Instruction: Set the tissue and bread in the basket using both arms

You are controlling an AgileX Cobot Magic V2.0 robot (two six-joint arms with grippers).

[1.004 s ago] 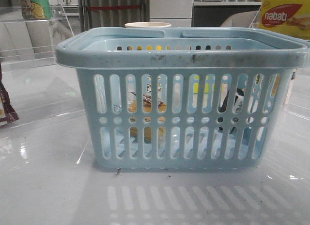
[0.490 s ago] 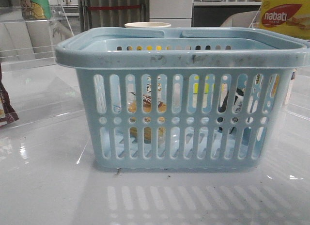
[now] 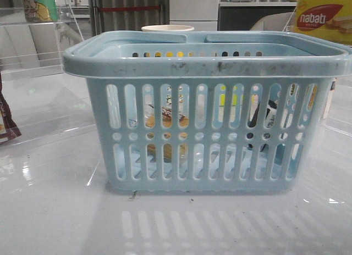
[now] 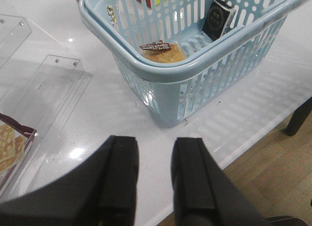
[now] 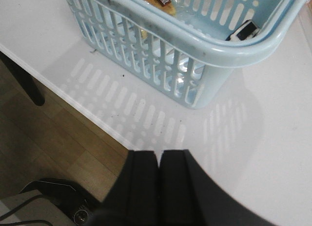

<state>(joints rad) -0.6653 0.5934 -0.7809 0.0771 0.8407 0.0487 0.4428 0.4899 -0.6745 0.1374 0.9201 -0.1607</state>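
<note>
both sets of fingers hold nothing: left fingers (image 4: 155,179) spread apart, right fingers (image 5: 158,182) pressed together, near the surface (image 3: 55,211) edge. bread (image 4: 163,51) and tissue (image 4: 218,19) lie inside the basket (image 3: 206,65). a careless swing could bump it off.
</note>
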